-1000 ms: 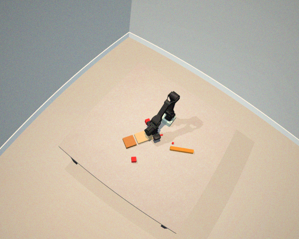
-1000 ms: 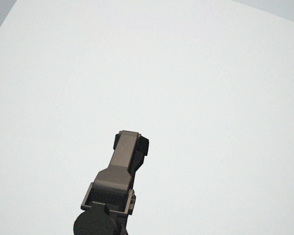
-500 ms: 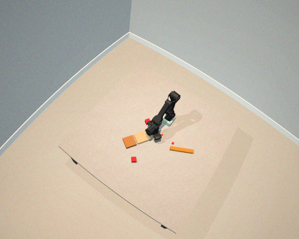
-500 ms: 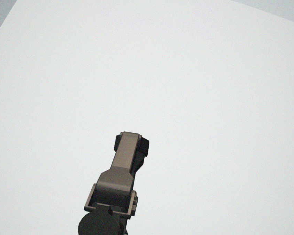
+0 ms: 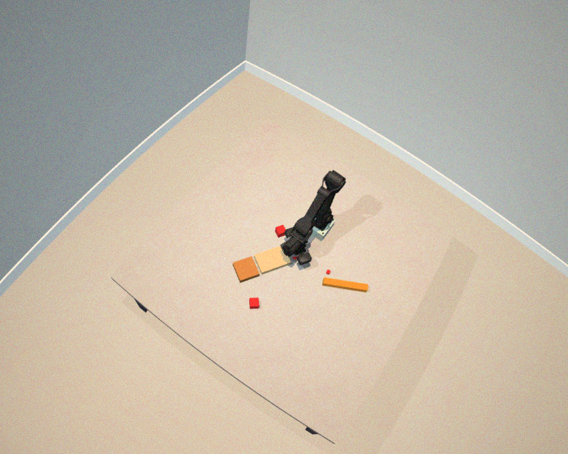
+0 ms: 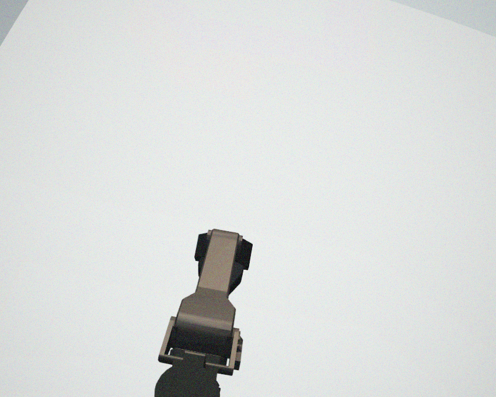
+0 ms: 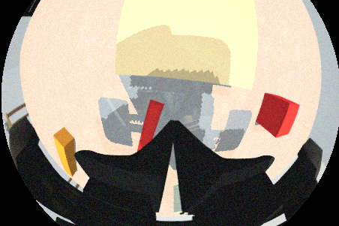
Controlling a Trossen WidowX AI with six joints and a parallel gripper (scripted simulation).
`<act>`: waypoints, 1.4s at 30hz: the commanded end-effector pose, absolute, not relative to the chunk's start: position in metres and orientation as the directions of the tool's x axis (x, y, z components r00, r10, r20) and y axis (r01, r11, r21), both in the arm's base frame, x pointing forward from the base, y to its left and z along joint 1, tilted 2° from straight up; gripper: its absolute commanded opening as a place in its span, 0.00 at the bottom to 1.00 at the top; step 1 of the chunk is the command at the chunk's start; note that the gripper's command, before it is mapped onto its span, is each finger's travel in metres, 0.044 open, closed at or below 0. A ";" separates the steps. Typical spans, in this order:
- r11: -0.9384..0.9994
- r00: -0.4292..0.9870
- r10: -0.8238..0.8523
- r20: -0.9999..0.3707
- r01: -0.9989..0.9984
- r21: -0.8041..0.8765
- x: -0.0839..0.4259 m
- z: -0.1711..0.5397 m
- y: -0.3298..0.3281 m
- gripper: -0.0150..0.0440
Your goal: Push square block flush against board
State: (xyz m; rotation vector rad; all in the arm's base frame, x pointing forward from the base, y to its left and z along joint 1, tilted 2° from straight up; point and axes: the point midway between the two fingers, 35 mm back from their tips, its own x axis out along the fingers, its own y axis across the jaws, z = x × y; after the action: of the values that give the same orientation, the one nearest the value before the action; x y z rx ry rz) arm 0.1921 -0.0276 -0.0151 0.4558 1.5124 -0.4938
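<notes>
The orange-brown square block [image 5: 245, 269] lies flat beyond the far end of the pale tan board [image 5: 270, 260] [image 7: 187, 4]. A narrow gap shows between their facing sides, and their long edges look roughly in line. I cannot tell if any edges are exactly even. The block is not seen in the wrist view. My gripper [image 7: 173, 125] is shut and empty, pointing down by the board's near end. In the top view the hand covers the board's near corner and hides the fingertips. Contact with the board cannot be told. The exterior view shows neither part.
A red cube [image 5: 280, 231] [image 7: 275, 115] lies beside the hand, another red cube [image 5: 254, 302] in front of the block. A thin red piece [image 5: 295, 258] [image 7: 151, 125] lies by the fingers. An orange bar [image 5: 345, 284] [image 7: 65, 152] and a tiny red cube [image 5: 327, 271] lie to the right.
</notes>
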 end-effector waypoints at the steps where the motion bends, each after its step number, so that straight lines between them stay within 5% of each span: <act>1: 0.820 -0.008 -0.027 -1.000 0.572 -0.026 0.186 -0.016 -0.025 0.25; 18: 0.820 -0.007 -0.027 -1.000 0.571 -0.026 0.192 0.039 -0.027 0.25; 42: 0.821 -0.006 -0.028 -1.000 0.571 -0.026 0.219 -0.015 -0.047 0.25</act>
State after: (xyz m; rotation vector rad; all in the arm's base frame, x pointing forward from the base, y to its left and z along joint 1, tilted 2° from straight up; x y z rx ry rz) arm 0.2161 -0.0440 -0.0142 0.4568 1.5112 -0.4964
